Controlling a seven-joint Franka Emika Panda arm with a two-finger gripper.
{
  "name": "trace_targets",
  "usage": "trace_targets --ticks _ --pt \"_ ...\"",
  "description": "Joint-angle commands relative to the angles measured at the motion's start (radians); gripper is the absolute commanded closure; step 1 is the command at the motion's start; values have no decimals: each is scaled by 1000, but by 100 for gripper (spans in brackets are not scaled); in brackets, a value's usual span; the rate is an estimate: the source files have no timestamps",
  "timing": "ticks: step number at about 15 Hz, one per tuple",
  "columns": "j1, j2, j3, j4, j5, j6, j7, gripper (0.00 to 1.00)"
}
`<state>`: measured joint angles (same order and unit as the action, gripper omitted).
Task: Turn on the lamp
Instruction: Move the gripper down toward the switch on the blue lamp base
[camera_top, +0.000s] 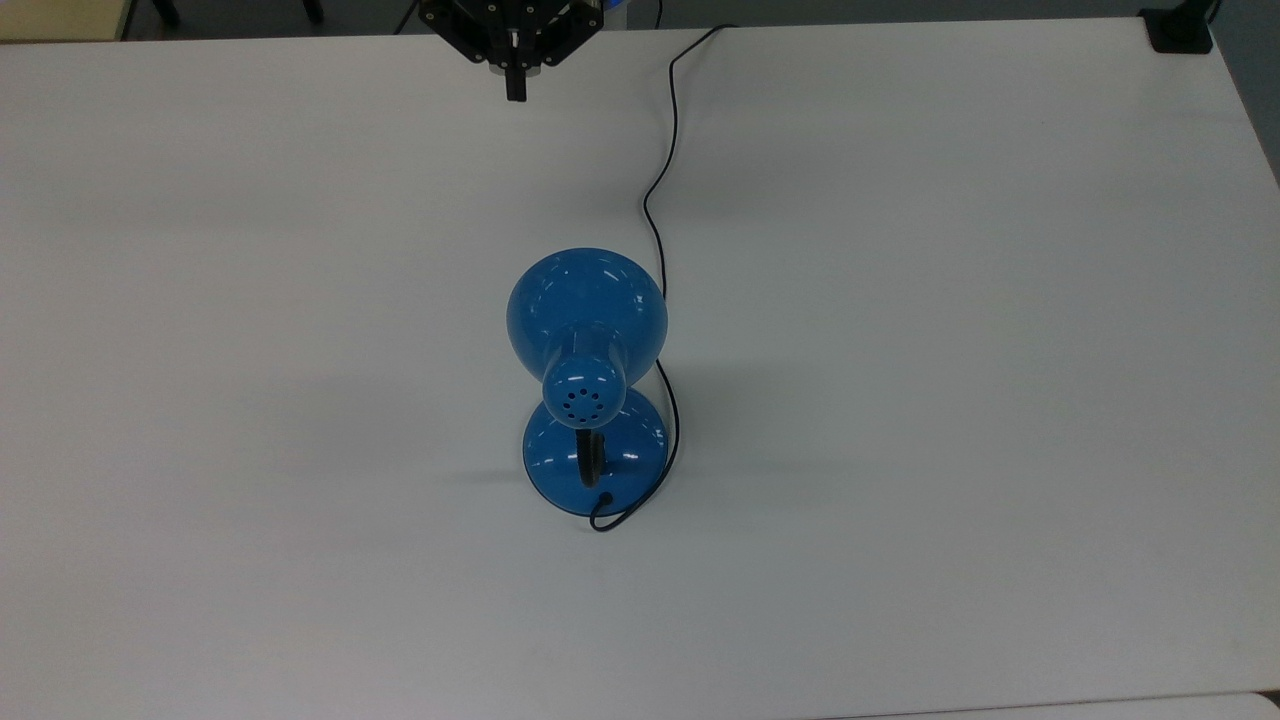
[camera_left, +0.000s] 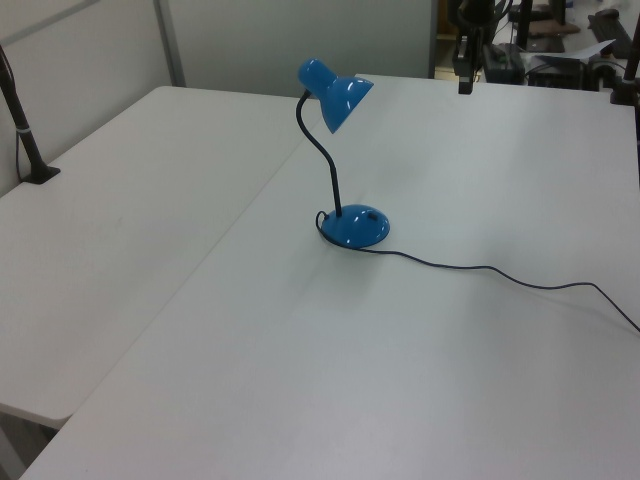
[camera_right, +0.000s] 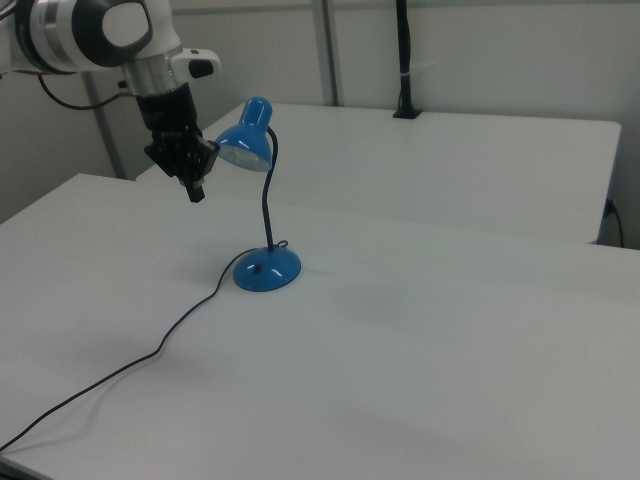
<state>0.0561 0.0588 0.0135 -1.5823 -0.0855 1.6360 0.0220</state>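
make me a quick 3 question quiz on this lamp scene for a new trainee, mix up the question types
1. True or false: the pincer is touching the lamp.
2. Multiple choice: in the top view, the cord leaves the lamp's base and runs toward the top view's: A) bottom edge B) top edge C) left edge.
3. Short answer: are the pincer's fingers spread or closed together?

Key:
1. False; it hangs near the table's far edge, well apart from the lamp.
2. B.
3. Closed together, holding nothing.
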Motion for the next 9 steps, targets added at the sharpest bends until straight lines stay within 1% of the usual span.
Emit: trace_targets --ticks 1,3,5,6,9 --pt "4 -1 -1 -5 0 37 -17 100" --pt "5 13 -1 -21 0 67 -20 100" --pt "4 13 -1 -65 0 148 -19 100" --pt "1 24 -1 -96 -2 200 -19 100" --pt "2 73 -1 -142 -2 315 -16 100"
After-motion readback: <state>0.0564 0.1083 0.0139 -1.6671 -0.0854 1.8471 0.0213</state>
